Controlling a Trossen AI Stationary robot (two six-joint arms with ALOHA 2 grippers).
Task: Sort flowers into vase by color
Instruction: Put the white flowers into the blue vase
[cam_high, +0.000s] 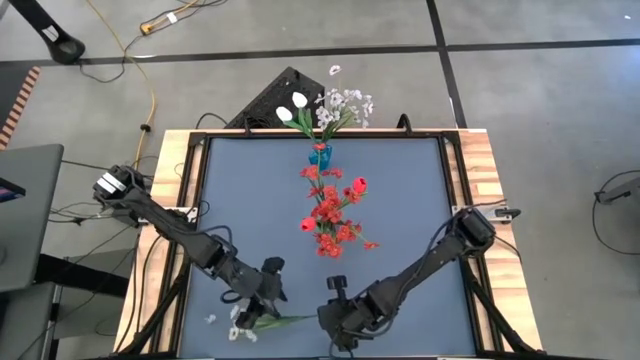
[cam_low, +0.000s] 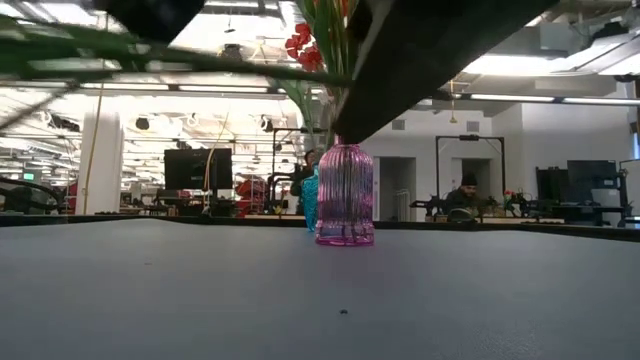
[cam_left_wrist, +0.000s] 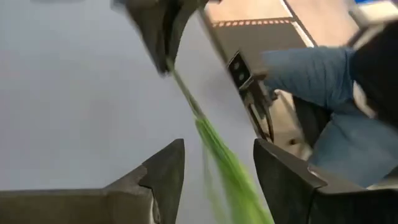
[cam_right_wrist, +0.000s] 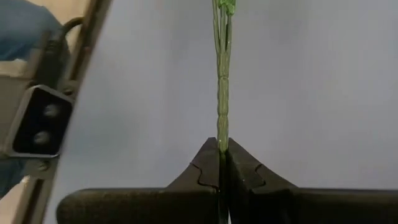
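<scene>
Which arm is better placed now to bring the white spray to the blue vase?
Probably the right: the right gripper is shut on the stem, while the left gripper stands open around it. The blue vase is across the table.

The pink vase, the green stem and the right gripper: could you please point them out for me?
pink vase (cam_low: 345, 195), low view, ribbed body.
green stem (cam_right_wrist: 222, 102), right wrist view, the stretch just beyond the fingers.
right gripper (cam_right_wrist: 222, 163), right wrist view, where the shut fingertips meet on the stem.

Blue worktop (cam_high: 410, 200). White flowers (cam_high: 325, 108) in blue vase (cam_high: 319, 154) at far edge; red flowers (cam_high: 332, 212) bunched mid-worktop. Left claw (cam_high: 262, 303) and right claw (cam_high: 328, 318) near front edge, a green stem (cam_high: 283, 321) between them, whitish blossoms (cam_high: 238, 325) beside left claw.
</scene>
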